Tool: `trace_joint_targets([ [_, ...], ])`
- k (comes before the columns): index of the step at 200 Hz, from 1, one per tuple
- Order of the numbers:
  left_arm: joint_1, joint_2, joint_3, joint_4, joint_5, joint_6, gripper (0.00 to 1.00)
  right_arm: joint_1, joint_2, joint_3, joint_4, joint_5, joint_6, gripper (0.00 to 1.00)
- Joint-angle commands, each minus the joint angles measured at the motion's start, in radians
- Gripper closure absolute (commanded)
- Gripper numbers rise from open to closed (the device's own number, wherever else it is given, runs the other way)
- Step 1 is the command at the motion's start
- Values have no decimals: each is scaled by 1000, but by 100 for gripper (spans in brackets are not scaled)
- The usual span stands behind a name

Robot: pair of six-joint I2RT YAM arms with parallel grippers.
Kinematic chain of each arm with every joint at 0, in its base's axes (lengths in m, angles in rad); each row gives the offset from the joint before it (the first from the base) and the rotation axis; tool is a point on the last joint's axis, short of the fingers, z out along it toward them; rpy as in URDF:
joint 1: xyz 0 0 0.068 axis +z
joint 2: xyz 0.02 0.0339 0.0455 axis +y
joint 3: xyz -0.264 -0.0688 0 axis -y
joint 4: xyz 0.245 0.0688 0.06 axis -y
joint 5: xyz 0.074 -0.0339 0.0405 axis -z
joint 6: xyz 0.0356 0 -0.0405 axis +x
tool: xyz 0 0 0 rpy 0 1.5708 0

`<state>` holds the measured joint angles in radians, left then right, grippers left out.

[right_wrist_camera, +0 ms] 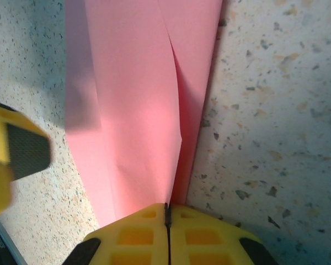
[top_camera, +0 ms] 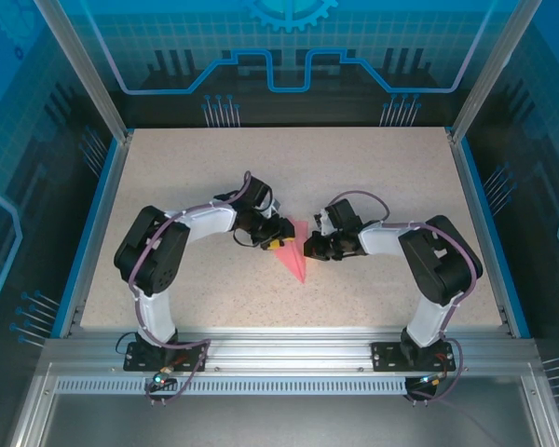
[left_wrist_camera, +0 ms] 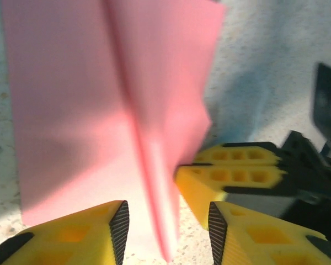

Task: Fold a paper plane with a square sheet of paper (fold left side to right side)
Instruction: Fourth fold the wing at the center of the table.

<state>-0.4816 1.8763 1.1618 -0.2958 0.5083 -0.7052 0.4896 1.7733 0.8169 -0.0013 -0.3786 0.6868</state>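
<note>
Reaching inward, both arms bend at the elbow and meet mid-table (top_camera: 401,186) | left gripper (left_wrist_camera: 168,227): jaws spread, astride the centre crease of the paper plane (left_wrist_camera: 88,110); right gripper (right_wrist_camera: 166,220): jaws pressed together, pinching the paper plane's folded edge | paper plane: flat between the grippers; sharp point toward the arm bases

The paper plane (top_camera: 296,253) lies on the desk (top_camera: 382,177) near its middle, with its sharp point toward the near edge. The left gripper (top_camera: 278,241) sits at the plane's left side, one jaw on either side of the centre crease. The right gripper (top_camera: 309,250) meets its right edge, jaws together on the paper.
</note>
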Motion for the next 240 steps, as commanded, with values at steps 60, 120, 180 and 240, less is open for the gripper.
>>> trace_joint_targets([
  [60,-3,92,127,-31,97,51,92,12,57,12,-137,70,-38,96],
  [120,-8,160,160,-35,101,71,100,15,55,19,-154,75,-44,96],
  [180,-7,201,146,-66,52,91,100,16,55,32,-186,96,-57,96],
  [240,-6,211,119,-107,-3,104,100,16,66,55,-233,113,-74,96],
])
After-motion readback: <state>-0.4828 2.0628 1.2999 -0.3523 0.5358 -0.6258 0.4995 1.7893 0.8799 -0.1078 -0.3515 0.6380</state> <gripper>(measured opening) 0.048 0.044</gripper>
